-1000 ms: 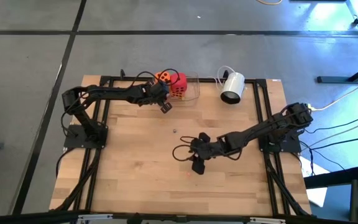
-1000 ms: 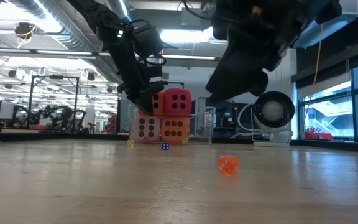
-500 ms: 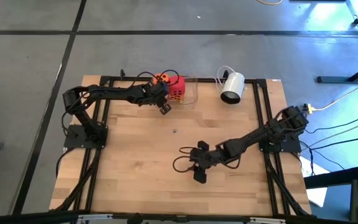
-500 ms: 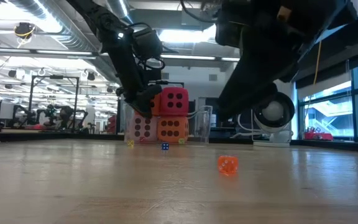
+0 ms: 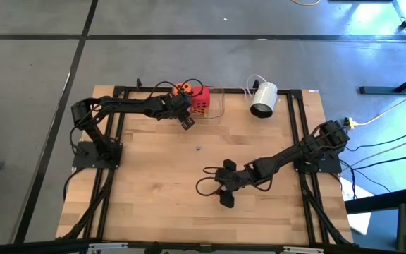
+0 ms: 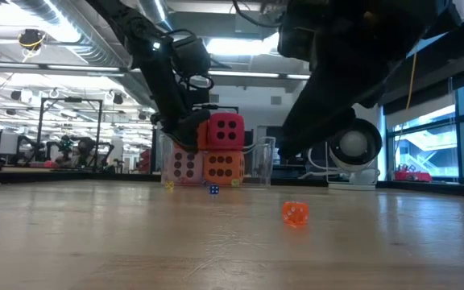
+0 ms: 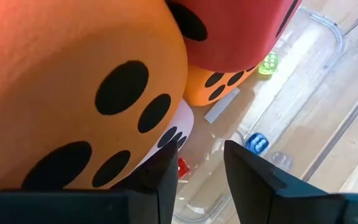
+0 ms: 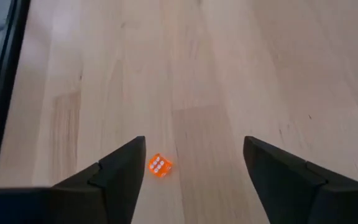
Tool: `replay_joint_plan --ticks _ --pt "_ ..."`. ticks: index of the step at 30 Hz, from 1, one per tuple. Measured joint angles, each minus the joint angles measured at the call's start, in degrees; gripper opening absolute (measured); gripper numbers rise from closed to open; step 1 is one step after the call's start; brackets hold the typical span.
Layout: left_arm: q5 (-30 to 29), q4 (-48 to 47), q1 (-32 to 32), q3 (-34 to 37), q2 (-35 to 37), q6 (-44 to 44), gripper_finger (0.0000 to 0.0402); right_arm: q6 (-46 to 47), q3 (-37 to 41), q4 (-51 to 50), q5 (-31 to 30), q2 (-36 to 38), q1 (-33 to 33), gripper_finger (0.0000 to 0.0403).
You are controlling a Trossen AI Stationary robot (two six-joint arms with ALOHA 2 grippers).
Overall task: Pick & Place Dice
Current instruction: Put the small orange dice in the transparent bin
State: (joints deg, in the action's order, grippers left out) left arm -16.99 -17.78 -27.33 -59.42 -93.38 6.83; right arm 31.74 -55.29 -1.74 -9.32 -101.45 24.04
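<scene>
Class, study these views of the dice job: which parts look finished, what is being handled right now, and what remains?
Done: the red die, an orange die and the pale pink die sit stacked in the clear container. In hand: the left pincer is at the stack beside the second orange die. Left: withdrawing. The right pincer hovers open over a tiny orange die.

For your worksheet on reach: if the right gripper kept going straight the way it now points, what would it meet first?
Probably the small orange die, lying on the wooden table just ahead of the open right gripper, slightly to one side of its centre line. Depth is uncertain; it might pass beside it.
</scene>
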Motion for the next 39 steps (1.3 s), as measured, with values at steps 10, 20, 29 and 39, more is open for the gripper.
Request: replay_joint_plan --ticks 10,20,29,39 --pt "0.25 3.8 1.13 -0.02 6.53 -0.71 0.0127 -10.05 0.0 0.99 3.24 -2.1 0.82 0.0272" --pt "-0.56 4.34 2.16 -0.04 17.68 -4.07 0.0127 -20.33 0.0 6.0 4.41 -6.54 0.82 0.0248" --pt "-2.0 4.31 2.12 -0.13 21.63 -4.17 0.0126 -24.78 0.0 6.65 7.18 -9.27 0.82 0.0207" --pt "-4.2 0.91 1.68 -0.13 21.29 -4.07 0.0123 -26.68 -0.31 9.06 6.46 -9.46 0.93 0.0116"
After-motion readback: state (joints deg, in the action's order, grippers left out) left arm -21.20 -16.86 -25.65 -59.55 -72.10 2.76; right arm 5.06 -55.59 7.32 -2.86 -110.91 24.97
